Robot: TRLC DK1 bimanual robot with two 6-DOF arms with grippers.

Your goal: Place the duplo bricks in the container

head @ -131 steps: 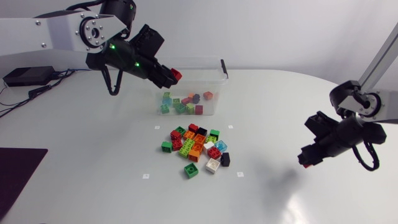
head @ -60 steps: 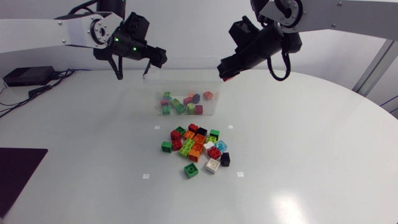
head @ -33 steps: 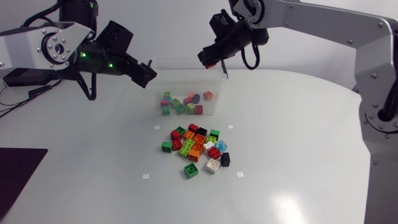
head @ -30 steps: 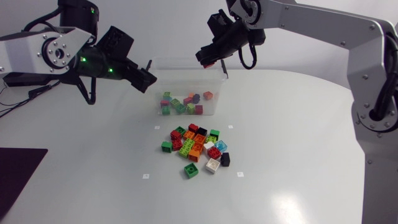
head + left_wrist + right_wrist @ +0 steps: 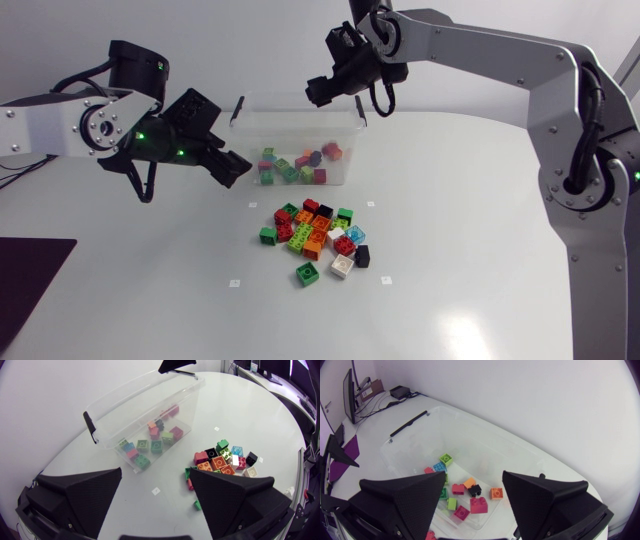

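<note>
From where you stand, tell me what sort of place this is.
Probably a robotics lab test bench: my left arm and right arm reach over a plain white table set with practice props, a clear container and a heap of duplo bricks.

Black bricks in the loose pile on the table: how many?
2. One black brick sits on the side of the pile facing the container, beside a red brick; the other black brick lies at its front corner beside a white brick. More could be hidden underneath.

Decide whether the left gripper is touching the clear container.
Apart. In the left wrist view, a stretch of bare table lies between the open left gripper and the near wall of the clear container.
</note>
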